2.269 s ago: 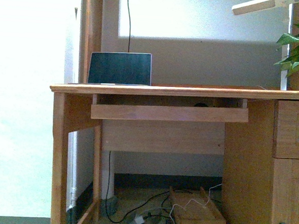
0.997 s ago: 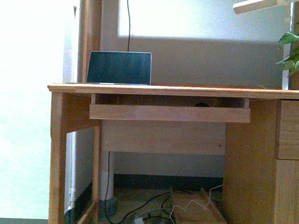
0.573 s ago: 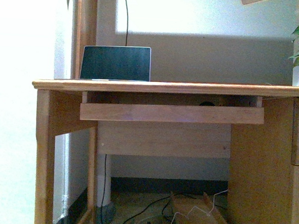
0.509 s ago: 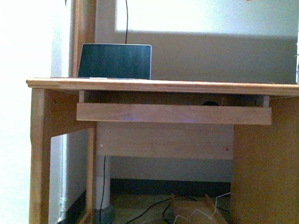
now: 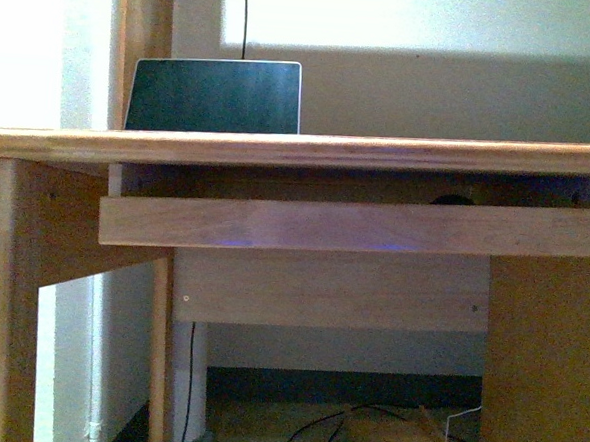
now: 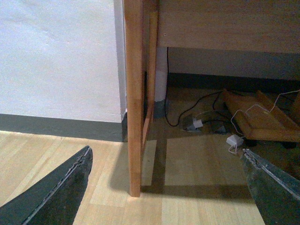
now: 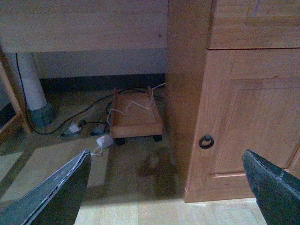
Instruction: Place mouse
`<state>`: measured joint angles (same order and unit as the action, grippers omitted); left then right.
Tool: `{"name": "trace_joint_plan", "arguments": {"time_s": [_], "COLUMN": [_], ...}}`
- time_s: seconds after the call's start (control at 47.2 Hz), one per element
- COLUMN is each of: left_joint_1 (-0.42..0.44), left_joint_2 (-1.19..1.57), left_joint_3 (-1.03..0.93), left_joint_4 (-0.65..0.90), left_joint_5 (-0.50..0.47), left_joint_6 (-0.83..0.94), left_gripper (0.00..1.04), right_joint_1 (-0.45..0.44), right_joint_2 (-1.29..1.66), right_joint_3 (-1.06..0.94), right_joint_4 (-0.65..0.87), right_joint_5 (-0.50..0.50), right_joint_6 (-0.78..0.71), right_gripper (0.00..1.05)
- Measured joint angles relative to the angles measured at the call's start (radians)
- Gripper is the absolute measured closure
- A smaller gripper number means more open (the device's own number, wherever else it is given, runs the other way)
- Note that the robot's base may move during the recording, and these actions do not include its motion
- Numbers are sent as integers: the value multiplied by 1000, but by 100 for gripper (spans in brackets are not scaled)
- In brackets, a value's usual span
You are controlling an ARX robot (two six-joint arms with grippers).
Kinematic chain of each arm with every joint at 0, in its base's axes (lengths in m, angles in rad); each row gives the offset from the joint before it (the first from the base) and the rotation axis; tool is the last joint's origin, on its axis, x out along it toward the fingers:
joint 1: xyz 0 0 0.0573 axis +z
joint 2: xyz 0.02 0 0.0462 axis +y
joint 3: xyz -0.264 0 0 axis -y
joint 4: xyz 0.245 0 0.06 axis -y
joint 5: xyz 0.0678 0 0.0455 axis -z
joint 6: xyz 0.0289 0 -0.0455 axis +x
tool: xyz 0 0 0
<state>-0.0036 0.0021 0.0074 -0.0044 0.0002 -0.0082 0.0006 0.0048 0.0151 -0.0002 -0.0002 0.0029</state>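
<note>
Begin nearest, with the left tool (image 6: 166,150): spread wide, empty, low over the floor (image 6: 51,154) just before the worktop's left leg (image 6: 133,93). Likewise the right tool (image 7: 166,152): fully released, gripping nothing, low before the cupboard (image 7: 243,126) under the worktop's right end. Farther in under the worktop, find a wheeled trolley (image 7: 136,119) and loose cables (image 6: 187,105) on the floor; no part of the task, so leave alone.

Next, look up to the worktop (image 5: 299,151) itself, seen edge-on in the front view, with neither arm in sight. Just beneath its edge, note the pull-out shelf (image 5: 355,230). Behind the shelf's front, under the worktop toward its right, make out a small dark dome, probably the mouse (image 5: 453,201), mostly hidden; cannot confirm. Farthest, on the worktop's left, find the laptop (image 5: 217,96), lid up.

Judged an early step, with nothing grasped and no reach begun. To do it well:
- Bring the right tool, likely the better placed for that dome, up from floor level to the gap between shelf and worktop.
- Keep it open and level, given little room there.
- Enter from the front, over the shelf's front, without knocking the worktop edge above.
- Close across the mouse's narrow sides, low on the body, against a slip off smooth domed plastic.
- Lift only slightly and draw straight out.
- Rise clear of the edge before setting down on the worktop beside the laptop, a probable spot though unstated by the task.
</note>
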Motion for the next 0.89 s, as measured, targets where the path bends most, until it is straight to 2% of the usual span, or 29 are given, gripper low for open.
{"name": "trace_joint_plan", "arguments": {"time_s": [0.891], "left_joint_1": [0], "left_joint_2": [0], "left_joint_3": [0], "left_joint_4": [0], "left_joint_5": [0], "left_joint_6": [0], "left_gripper": [8], "right_joint_1": [0], "right_joint_2": [0], "right_joint_3": [0], "right_joint_4": [0], "right_joint_5": [0], "right_joint_6": [0], "right_gripper": [7]}}
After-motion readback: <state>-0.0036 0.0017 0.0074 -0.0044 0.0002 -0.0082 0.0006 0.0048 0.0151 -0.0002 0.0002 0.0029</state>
